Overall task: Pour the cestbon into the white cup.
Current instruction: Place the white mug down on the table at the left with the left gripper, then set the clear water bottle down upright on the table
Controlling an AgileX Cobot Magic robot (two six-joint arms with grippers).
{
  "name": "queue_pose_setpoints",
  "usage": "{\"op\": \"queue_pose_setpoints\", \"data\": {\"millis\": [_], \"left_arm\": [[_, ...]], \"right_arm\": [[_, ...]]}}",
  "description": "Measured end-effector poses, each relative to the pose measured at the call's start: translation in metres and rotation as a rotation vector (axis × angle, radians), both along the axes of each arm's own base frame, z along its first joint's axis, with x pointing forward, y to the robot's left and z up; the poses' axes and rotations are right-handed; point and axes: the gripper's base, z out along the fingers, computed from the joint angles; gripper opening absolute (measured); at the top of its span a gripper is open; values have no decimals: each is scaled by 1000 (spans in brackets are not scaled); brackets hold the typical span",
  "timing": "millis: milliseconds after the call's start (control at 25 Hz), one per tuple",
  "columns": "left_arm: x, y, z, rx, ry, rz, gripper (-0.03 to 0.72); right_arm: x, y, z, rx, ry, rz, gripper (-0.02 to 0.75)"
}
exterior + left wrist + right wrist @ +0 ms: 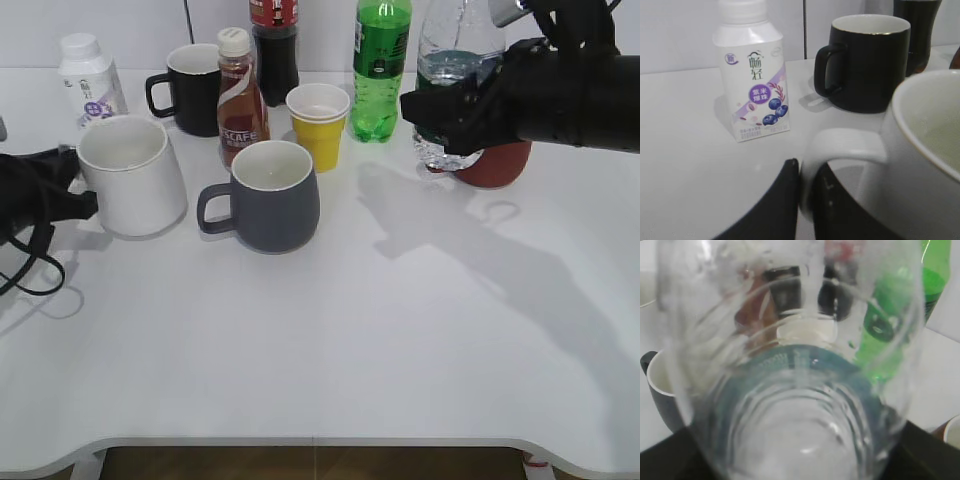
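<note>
The right end effector clamps the cestbon above the worktop, while the left end effector grips the white cup's handle.

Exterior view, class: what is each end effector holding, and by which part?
The right end effector grips the cestbon around its lower body. The left end effector pinches the white cup by its handle.

Matte black right arm; black left pincer trailing looped black cable.

white table carrying white cup; grey mug
</note>
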Motion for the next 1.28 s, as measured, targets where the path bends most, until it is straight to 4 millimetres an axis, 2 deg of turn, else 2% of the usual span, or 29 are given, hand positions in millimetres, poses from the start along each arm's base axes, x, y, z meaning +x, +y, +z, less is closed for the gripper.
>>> {"op": "queue_pose_setpoints", "data": {"millis": [360, 480, 800, 1040, 1160, 1280], "left_arm": [[0, 0, -5, 8, 36, 3, 40], [-1, 1, -7, 3, 50, 6, 71], [2, 1, -4, -9, 38, 15, 257], [-13, 3, -2, -10, 48, 17, 280], [-24, 4, -4, -8, 70, 17, 280], [-36, 5, -7, -5, 98, 17, 280]], "right_arm": [[1, 0, -2, 2, 8, 0, 462], [2, 1, -7, -2, 23, -1, 462], [4, 1, -11, 4, 42, -8, 462], [9, -1, -12, 41, 41, -59, 462], [17, -3, -25, 53, 71, -107, 462], [27, -3, -48, 63, 113, -154, 462]]}}
